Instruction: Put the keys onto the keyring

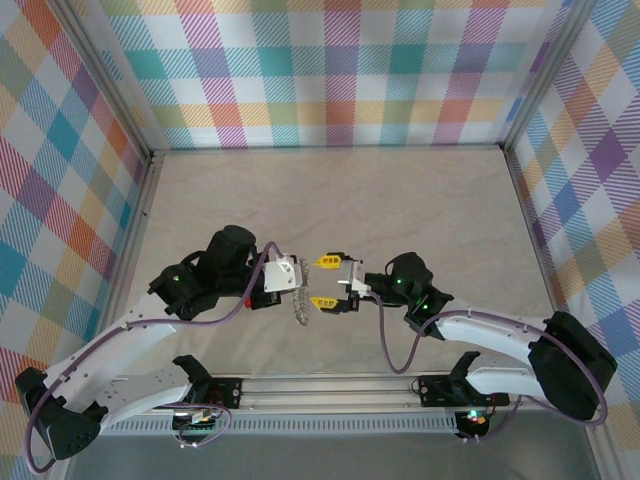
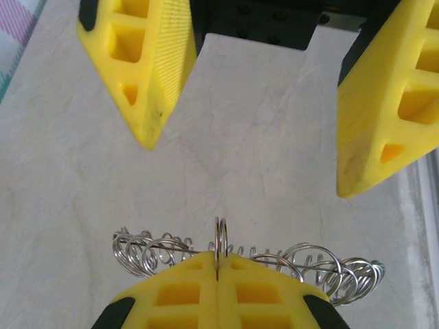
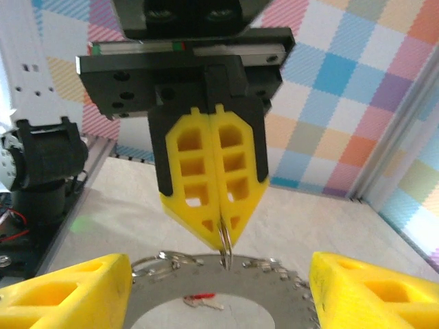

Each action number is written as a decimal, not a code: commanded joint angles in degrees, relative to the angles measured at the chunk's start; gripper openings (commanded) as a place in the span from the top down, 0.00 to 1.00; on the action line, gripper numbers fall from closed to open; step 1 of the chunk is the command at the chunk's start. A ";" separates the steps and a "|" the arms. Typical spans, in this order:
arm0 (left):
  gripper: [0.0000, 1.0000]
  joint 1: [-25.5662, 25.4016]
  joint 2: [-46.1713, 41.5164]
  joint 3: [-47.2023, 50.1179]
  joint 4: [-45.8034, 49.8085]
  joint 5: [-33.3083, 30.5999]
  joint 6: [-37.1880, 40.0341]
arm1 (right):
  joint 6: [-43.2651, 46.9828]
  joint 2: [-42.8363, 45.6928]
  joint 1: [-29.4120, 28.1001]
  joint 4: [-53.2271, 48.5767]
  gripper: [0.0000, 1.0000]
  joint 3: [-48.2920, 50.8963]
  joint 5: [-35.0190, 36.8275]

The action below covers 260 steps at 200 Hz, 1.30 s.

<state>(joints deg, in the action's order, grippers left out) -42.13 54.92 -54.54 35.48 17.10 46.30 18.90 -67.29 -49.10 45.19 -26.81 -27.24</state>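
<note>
Pale, marbled tabletop (image 1: 400, 200)

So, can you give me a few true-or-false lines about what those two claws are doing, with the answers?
1. The left gripper is shut on the keyring. True.
2. The right gripper is shut as well. False: its jaws stand open.
3. The right gripper holds the red key. False: it grips nothing, and the key is clear of its open jaws.
4. The two grippers face each other. True.
</note>
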 commanded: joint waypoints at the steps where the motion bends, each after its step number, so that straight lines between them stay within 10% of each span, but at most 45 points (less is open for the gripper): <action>1: 1.00 0.66 -0.31 0.09 -0.99 -4.78 -0.06 | 0.39 0.98 0.15 -7.02 0.30 -3.07 4.76; 54: 1.00 5.93 0.57 -0.40 0.13 -8.45 3.09 | -15.38 -6.45 1.64 -6.38 0.40 -5.58 5.29; 111: 1.00 17.87 2.28 -3.50 1.14 -5.22 2.93 | -2.76 -18.60 -1.11 -2.47 0.42 -6.49 -5.08; 141: 1.00 22.99 5.45 -9.05 6.05 -4.75 -0.31 | 12.17 -25.62 -10.48 -19.37 0.41 -15.86 -2.65; 260: 1.00 38.49 13.34 -18.55 6.58 -7.82 -14.49 | 8.89 -50.92 -13.22 -20.90 0.38 -36.11 7.77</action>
<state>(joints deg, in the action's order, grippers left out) -5.15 68.95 -72.34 42.15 8.67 34.22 26.48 -116.66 -62.63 28.80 -58.54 -21.26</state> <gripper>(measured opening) 0.049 0.602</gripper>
